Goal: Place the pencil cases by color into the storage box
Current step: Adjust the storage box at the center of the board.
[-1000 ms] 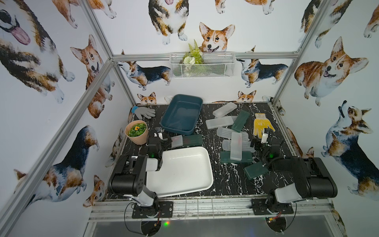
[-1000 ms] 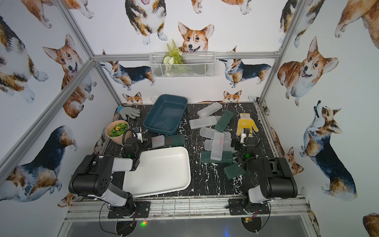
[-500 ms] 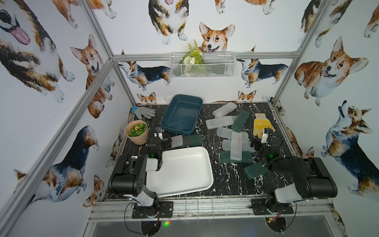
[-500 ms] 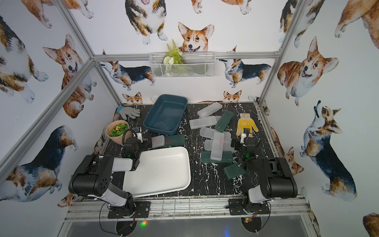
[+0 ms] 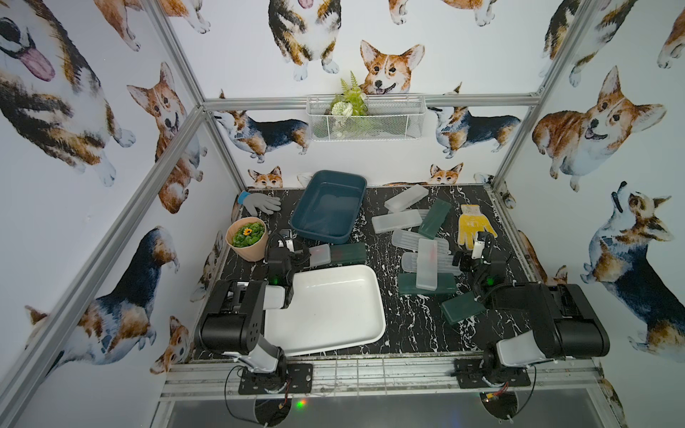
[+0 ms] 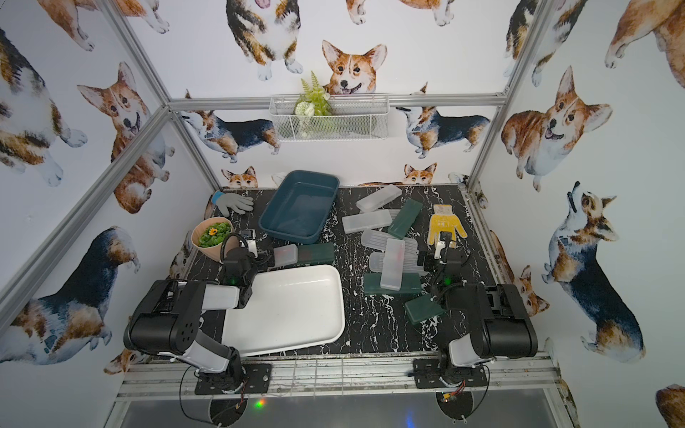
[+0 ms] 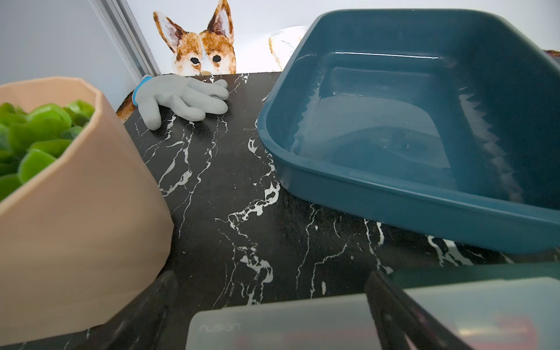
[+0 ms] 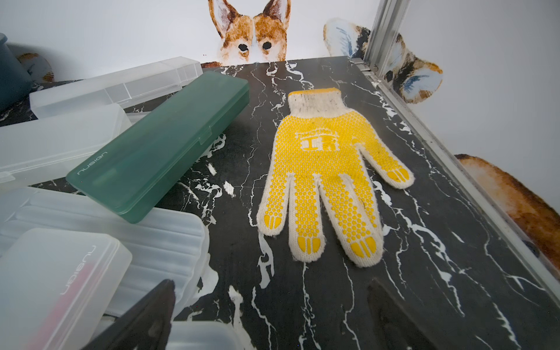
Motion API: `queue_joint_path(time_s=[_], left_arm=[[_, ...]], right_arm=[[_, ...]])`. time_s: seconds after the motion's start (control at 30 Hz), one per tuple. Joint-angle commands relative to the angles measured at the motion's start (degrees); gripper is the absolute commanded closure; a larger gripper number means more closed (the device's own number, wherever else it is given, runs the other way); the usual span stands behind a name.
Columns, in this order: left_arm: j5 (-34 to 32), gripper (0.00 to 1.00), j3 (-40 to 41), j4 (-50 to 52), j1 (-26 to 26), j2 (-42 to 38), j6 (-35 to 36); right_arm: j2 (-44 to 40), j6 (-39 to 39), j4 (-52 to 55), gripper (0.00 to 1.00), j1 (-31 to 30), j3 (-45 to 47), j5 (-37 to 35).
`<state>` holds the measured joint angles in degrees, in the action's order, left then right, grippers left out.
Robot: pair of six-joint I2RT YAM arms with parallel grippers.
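Frosted white pencil cases (image 5: pixel 396 221) and dark green pencil cases (image 5: pixel 434 218) lie scattered and stacked on the right half of the table; one frosted case (image 5: pixel 426 268) rests across a green case (image 5: pixel 407 287). A dark blue storage box (image 5: pixel 328 207) at the back and a white storage box (image 5: pixel 326 307) in front hold nothing. My left gripper (image 5: pixel 291 242) is open over the end of a frosted case (image 7: pixel 278 324), which lies beside a green case (image 5: pixel 348 252). My right gripper (image 8: pixel 269 297) is open over bare table, between the pile and the yellow glove (image 8: pixel 321 178).
A peach pot of green plants (image 5: pixel 247 239) stands just left of the left gripper. A grey glove (image 5: pixel 261 203) lies in the back left corner. A wire basket (image 5: pixel 365 118) hangs on the back wall. Another green case (image 5: pixel 461 307) lies by the right arm.
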<state>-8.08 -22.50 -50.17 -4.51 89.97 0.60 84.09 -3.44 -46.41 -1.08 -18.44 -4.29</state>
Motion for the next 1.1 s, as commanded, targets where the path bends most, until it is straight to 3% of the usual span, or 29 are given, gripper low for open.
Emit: queue_joint_path(time_s=[0.0,0.3,0.57,0.77,1.07], left_arm=[[0.17,0.0,-0.5,-0.66,0.12,0.03,0.18],[-0.7,0.0,-0.76,0.33,0.12,-1.01,-0.02],[-2.45,0.0,-7.11,17.1,0.09,-7.64,-0.8],[-3.63,0.0,-11.15,27.1,0.07,-13.37,-1.96],[-1.76,0.0,-25.63,49.14,-1.3,-15.35,-3.33]], right_arm=[[-0.43,0.02,-1.36,0.0,-0.02,-0.63,0.43],[-6.29,-2.77,16.38,0.0,-0.1,-7.9,-3.69],[-10.51,-4.38,28.69,0.0,-0.87,-14.22,-8.44],[-10.89,-8.61,44.72,0.0,-0.85,-25.09,-9.63],[-7.85,-16.07,63.15,0.0,-1.28,-39.81,-8.31]])
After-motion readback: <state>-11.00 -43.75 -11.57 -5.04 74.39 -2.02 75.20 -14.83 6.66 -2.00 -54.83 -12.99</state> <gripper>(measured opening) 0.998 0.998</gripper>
